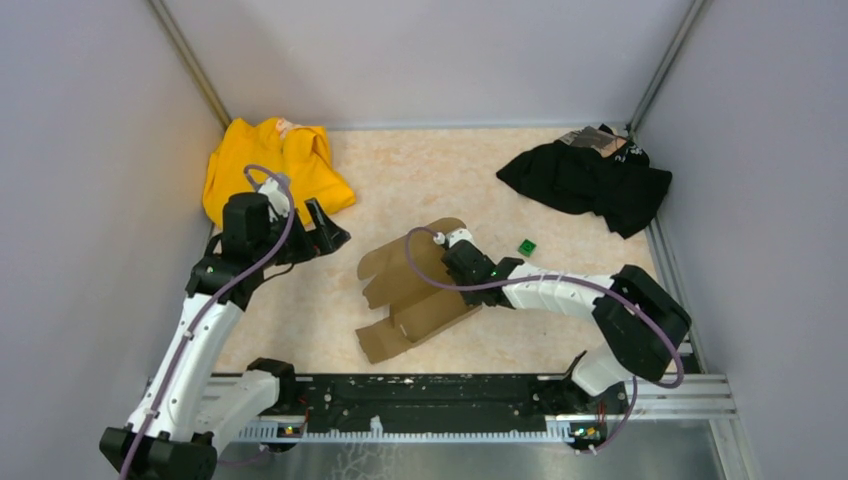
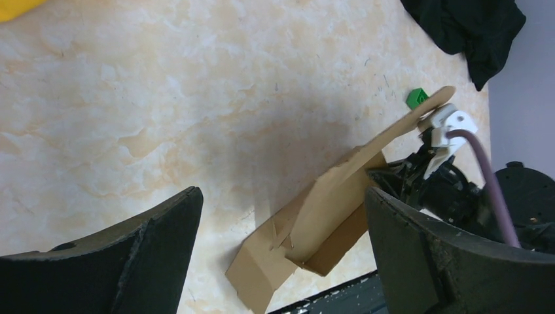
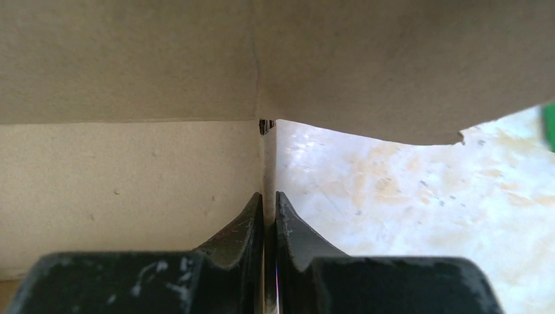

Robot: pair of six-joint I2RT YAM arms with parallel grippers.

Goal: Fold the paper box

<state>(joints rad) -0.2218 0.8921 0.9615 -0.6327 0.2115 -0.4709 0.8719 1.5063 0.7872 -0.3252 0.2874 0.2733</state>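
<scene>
Paper box (image 1: 415, 290), brown cardboard, partly folded on table (image 1: 420, 170). Right claw (image 3: 269, 212) pinches its raised panel edge. Left claw (image 1: 327, 228) gapes wide, left of box, apart from it.

A robot lab cell: plain grey walls (image 1: 80, 150) enclose a marble-look table (image 1: 420, 170), with two arms (image 1: 560, 290) bolted to a metal rail (image 1: 430, 395).
</scene>
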